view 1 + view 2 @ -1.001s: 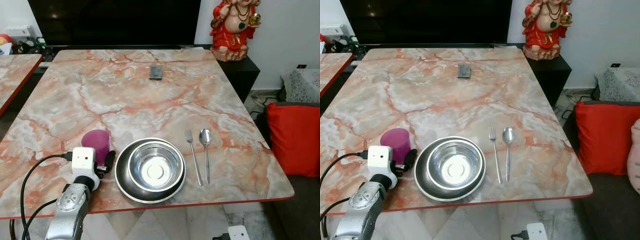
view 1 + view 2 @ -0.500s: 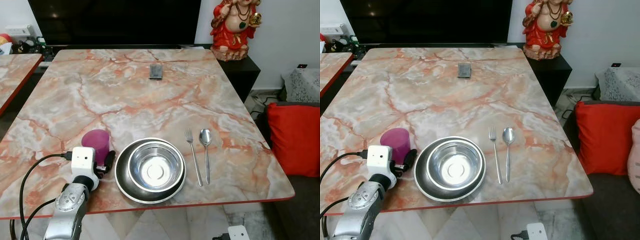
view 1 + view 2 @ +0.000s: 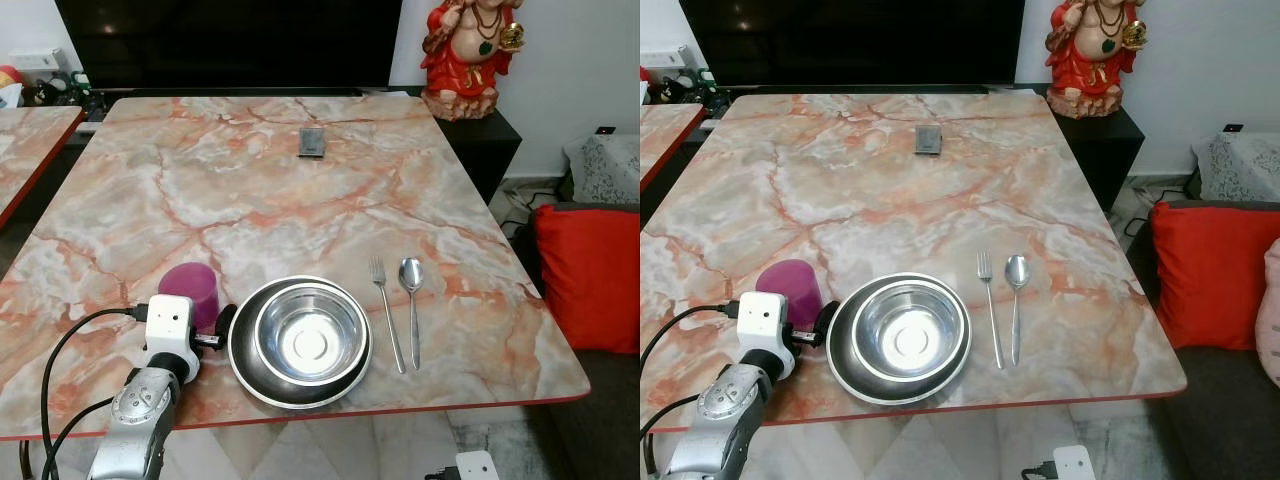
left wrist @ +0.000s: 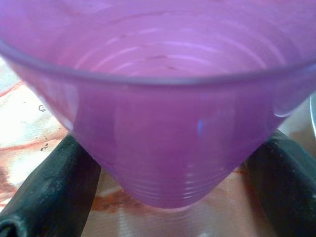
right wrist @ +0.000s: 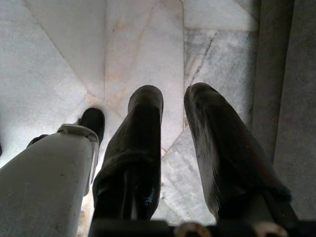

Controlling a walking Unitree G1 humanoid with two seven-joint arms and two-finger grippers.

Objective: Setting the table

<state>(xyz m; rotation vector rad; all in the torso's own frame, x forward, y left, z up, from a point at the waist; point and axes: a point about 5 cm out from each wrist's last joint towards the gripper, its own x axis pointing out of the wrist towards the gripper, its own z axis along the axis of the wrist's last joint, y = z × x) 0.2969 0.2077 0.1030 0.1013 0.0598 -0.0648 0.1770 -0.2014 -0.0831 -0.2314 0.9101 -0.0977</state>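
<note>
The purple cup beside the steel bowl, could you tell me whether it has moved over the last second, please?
Yes. The purple cup, between the left gripper's fingers, has shifted slightly to the left, staying left of the steel bowl.

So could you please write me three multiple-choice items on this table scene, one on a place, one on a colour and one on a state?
1. The fork lies where?
A. between bowl and spoon
B. inside the bowl
C. left of the cup

2. The cup's colour?
A. green
B. purple
C. white

3. How does the cup stand?
A. upright
B. tilted
C. upside down

Answers:
1 A, the steel bowl is on its left and the spoon on its right.
2 B, purple in every view.
3 A, it stands upright between the left gripper's fingers.
</note>
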